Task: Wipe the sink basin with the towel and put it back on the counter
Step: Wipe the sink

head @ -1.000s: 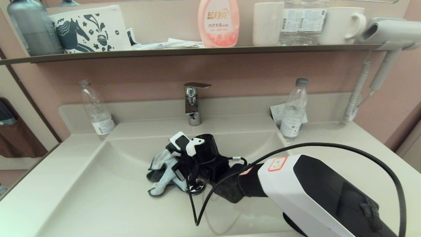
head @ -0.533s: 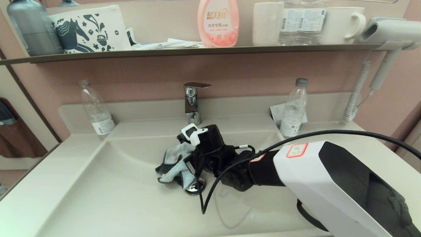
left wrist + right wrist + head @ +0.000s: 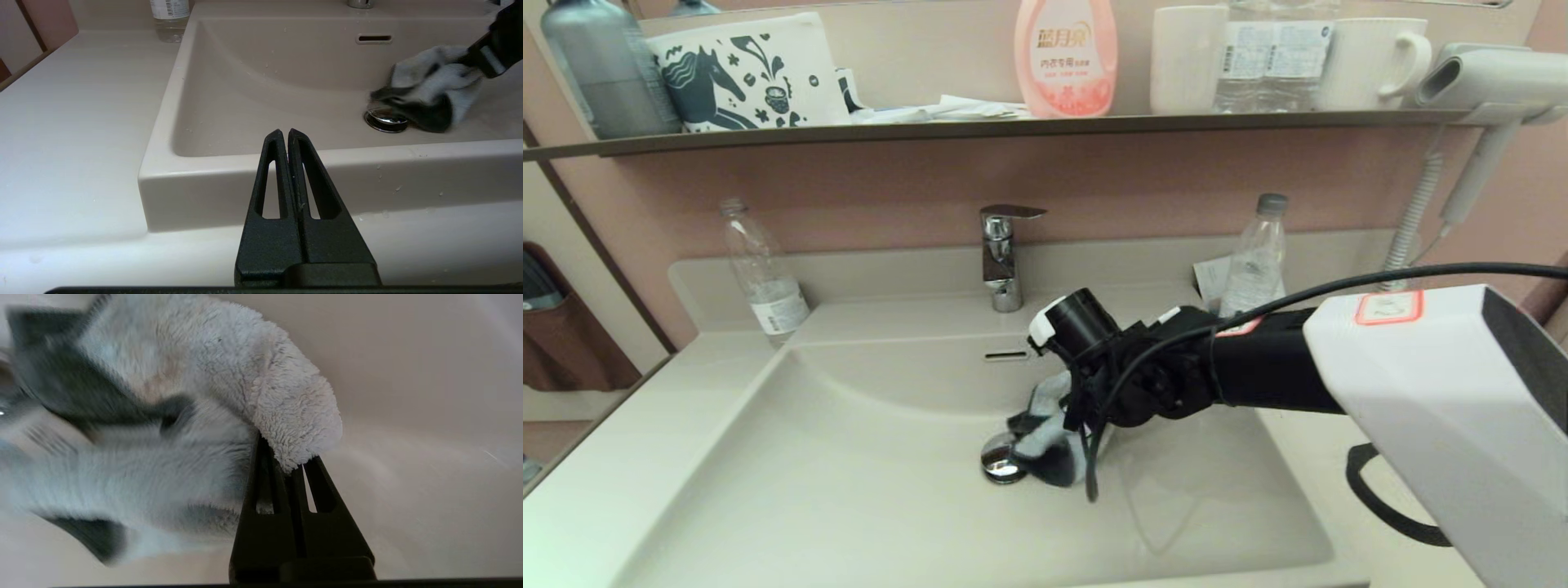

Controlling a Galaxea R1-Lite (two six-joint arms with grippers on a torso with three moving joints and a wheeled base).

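The cream sink basin (image 3: 809, 457) fills the middle of the head view, with its chrome drain plug (image 3: 999, 462) and overflow slot (image 3: 1006, 355). My right gripper (image 3: 1068, 418) is low in the basin just right of the drain, shut on the pale-blue towel (image 3: 1045, 433). The towel (image 3: 261, 388) bunches over the fingertips and drags on the basin floor, its dark edge touching the drain. In the left wrist view the towel (image 3: 429, 87) lies beside the drain (image 3: 385, 118). My left gripper (image 3: 287, 132) is parked shut and empty in front of the basin's front rim. The counter (image 3: 1380, 351) lies on either side.
A chrome faucet (image 3: 1003, 257) stands behind the basin. Clear plastic bottles stand on the counter at back left (image 3: 761, 273) and back right (image 3: 1250, 273). A dark shelf (image 3: 1013, 126) above carries a pink bottle, cups and a pouch. A hair dryer (image 3: 1486, 82) hangs at right.
My right arm has swept to the right across the basin, dragging the towel from left of the drain to its right side. The overflow slot and drain are now uncovered.
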